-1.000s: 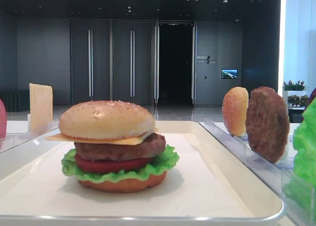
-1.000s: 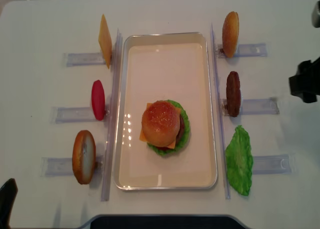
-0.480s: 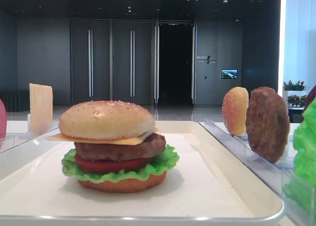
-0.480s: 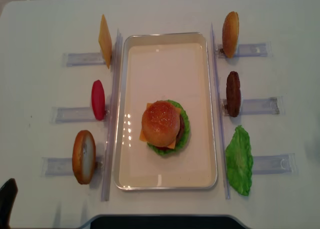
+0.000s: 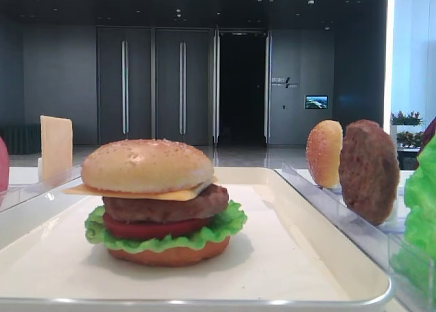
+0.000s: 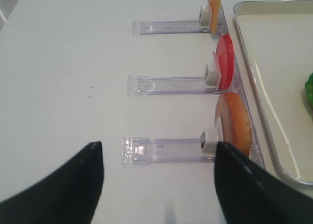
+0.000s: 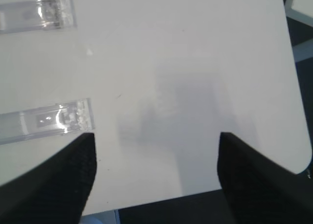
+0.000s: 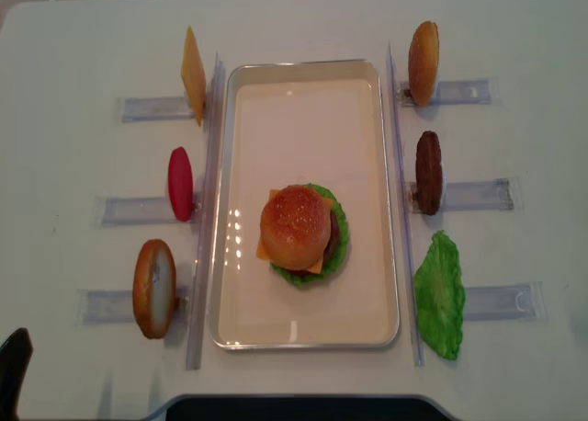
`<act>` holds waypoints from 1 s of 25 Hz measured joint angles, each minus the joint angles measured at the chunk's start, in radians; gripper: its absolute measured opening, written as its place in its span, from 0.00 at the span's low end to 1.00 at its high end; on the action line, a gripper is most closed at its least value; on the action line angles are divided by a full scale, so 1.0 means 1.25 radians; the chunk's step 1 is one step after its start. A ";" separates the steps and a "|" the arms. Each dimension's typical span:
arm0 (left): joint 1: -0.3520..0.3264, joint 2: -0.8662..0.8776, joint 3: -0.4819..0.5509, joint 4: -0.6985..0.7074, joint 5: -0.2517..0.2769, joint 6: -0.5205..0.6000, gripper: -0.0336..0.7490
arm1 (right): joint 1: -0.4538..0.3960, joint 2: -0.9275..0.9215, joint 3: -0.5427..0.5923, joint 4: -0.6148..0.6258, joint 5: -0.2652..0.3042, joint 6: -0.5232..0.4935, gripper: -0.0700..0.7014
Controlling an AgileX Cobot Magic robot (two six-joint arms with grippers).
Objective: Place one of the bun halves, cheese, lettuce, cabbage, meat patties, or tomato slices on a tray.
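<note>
Bun top, domed and seeded, sat on the finished burger in the near half of the white tray, above a cheese slice, a patty, a tomato slice, lettuce and the bun bottom. At about nine o'clock from the burger, outside the tray, another bun half stood on edge in its clear rack, with a red tomato slice and a cheese square farther back. At three o'clock lay a loose lettuce leaf, then a spare patty and an orange seeded bun beyond. The left gripper hovered over bare table with its jaws spread and nothing between them. The right gripper likewise stood wide apart and empty above the table corner.
</note>
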 joint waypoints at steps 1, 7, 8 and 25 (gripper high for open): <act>0.000 0.000 0.000 0.000 0.000 0.000 0.73 | 0.000 -0.031 0.016 0.011 0.006 0.007 0.77; 0.000 0.000 0.000 0.000 0.000 0.000 0.73 | 0.000 -0.237 0.088 0.046 0.030 0.033 0.77; 0.000 0.000 0.000 0.000 0.000 0.000 0.73 | 0.000 -0.266 0.098 0.046 0.032 0.033 0.77; 0.000 0.000 0.000 0.000 0.000 0.000 0.73 | 0.000 -0.609 0.140 0.046 0.036 0.036 0.77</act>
